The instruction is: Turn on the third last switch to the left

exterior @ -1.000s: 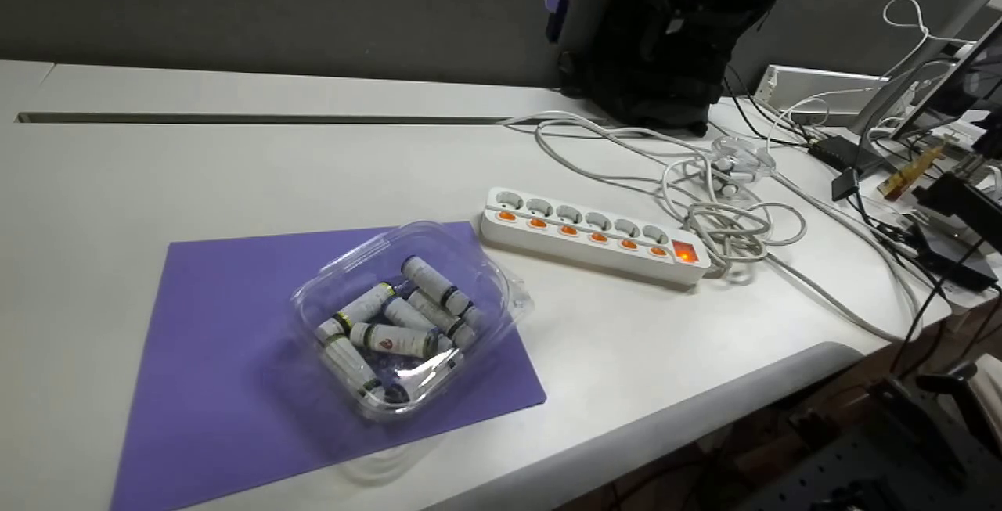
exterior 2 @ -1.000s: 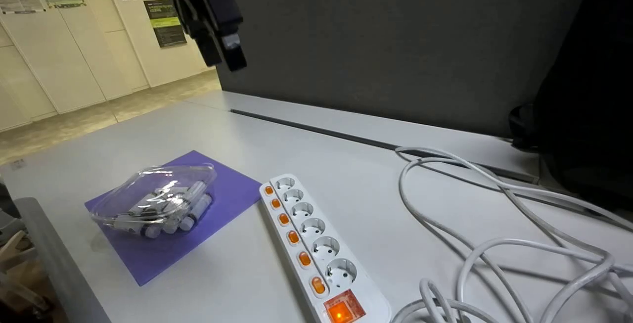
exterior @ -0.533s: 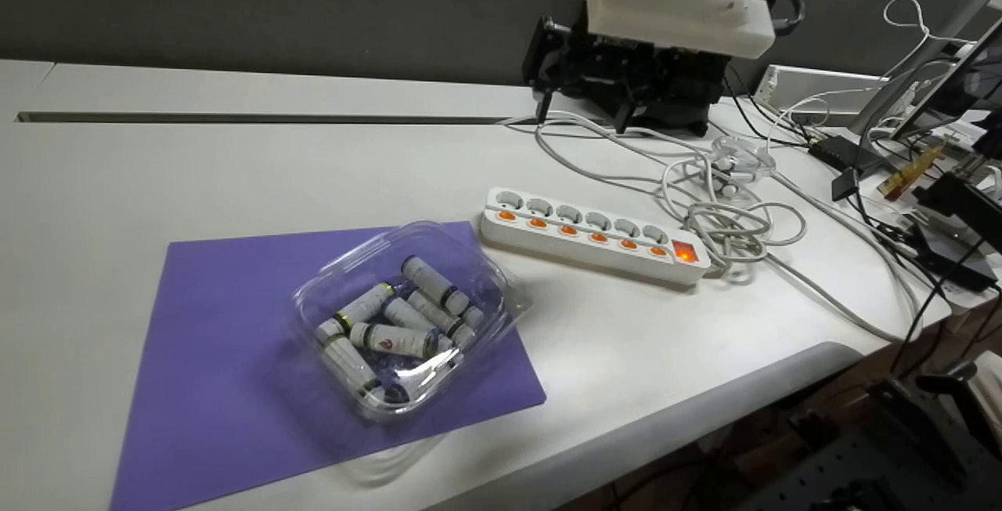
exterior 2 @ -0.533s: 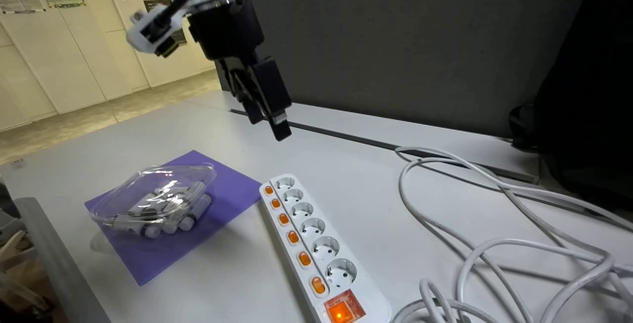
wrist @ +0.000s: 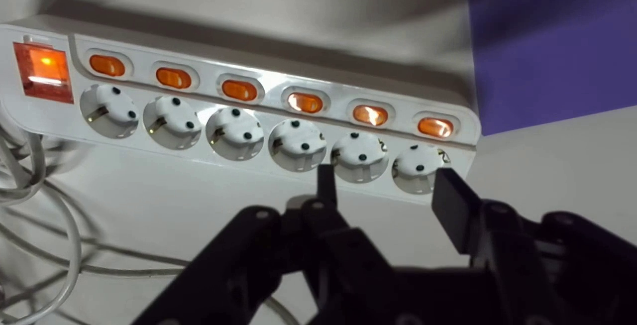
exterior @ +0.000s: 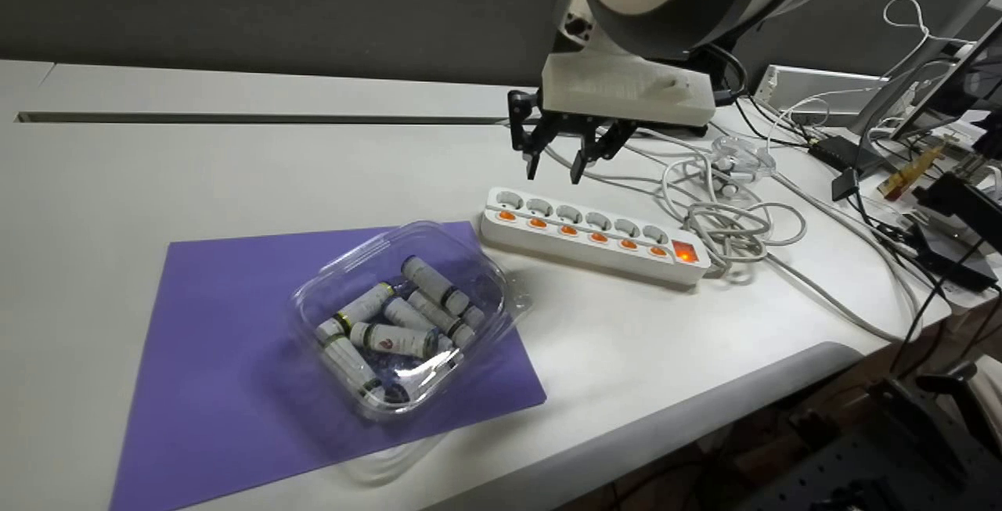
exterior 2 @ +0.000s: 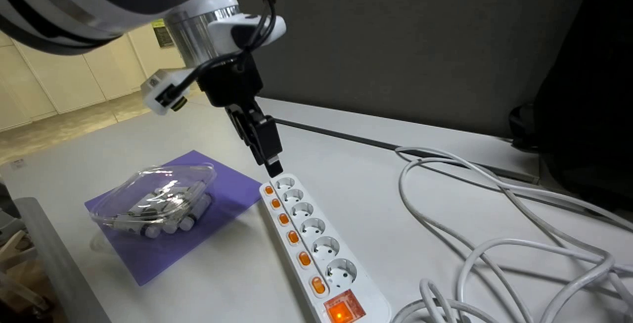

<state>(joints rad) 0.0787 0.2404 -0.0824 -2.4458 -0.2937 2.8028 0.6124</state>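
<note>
The long white power strip [exterior: 587,259] lies on the table with a row of orange-red rockers. The third last switch, third from the cable-free end, shows in both exterior views [exterior: 568,230] [exterior 2: 283,219] and in the wrist view [wrist: 305,102]. Its rocker is uncovered. My gripper [exterior: 554,178] is open and empty. In the wrist view the gripper [wrist: 384,171] has its fingers apart, over the socket side near the cable-free end. In an exterior view the gripper [exterior 2: 273,170] hangs above that end, its fingers overlapping. I cannot tell any contact.
A lit red main switch [exterior: 685,251] sits at the cable end. Coiled white cables [exterior: 732,233] lie beyond it. A clear container [exterior: 501,276] with several small vials stands on a purple sheet [exterior: 211,354] beside the strip. A grey partition [exterior: 274,18] stands behind.
My gripper has come down from high above the table toward the cable-free end of the strip. Its fingers stand closer together than half a second ago. The strip and container have not moved.
</note>
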